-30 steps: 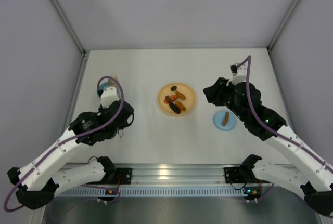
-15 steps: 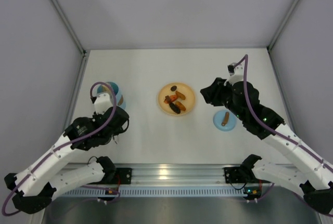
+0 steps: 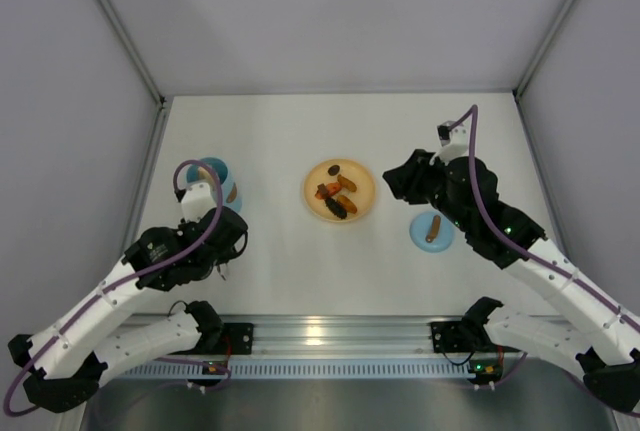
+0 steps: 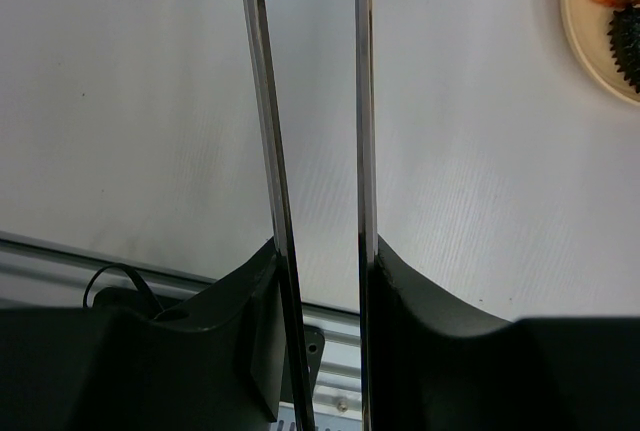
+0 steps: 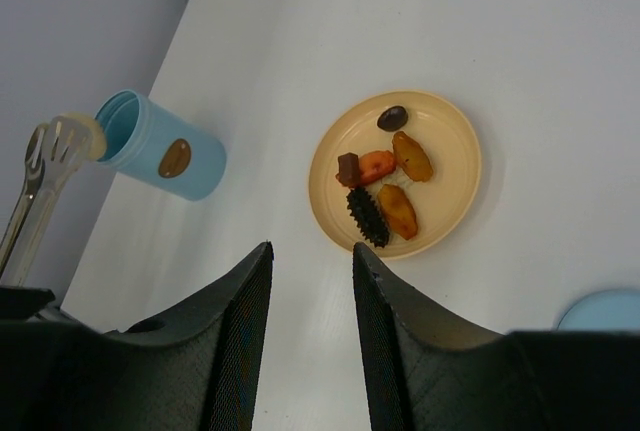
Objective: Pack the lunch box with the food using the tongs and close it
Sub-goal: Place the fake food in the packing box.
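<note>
As my left end effector [image 4: 322, 251], gripping the tongs [image 4: 268, 151], has left the box [image 5: 150, 146], food [image 5: 378, 166] probably comes next; right end effector [image 5: 312, 251] gapes empty.

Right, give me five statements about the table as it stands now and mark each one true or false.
1. The lid sits on the lunch box. False: it lies on the table, right of the plate.
2. The left gripper is clamped on the tongs. True.
3. The plate is bare. False: several pieces of food lie on it.
4. The right gripper holds nothing. True.
5. In the top view, the lunch box is left of the plate. True.
</note>
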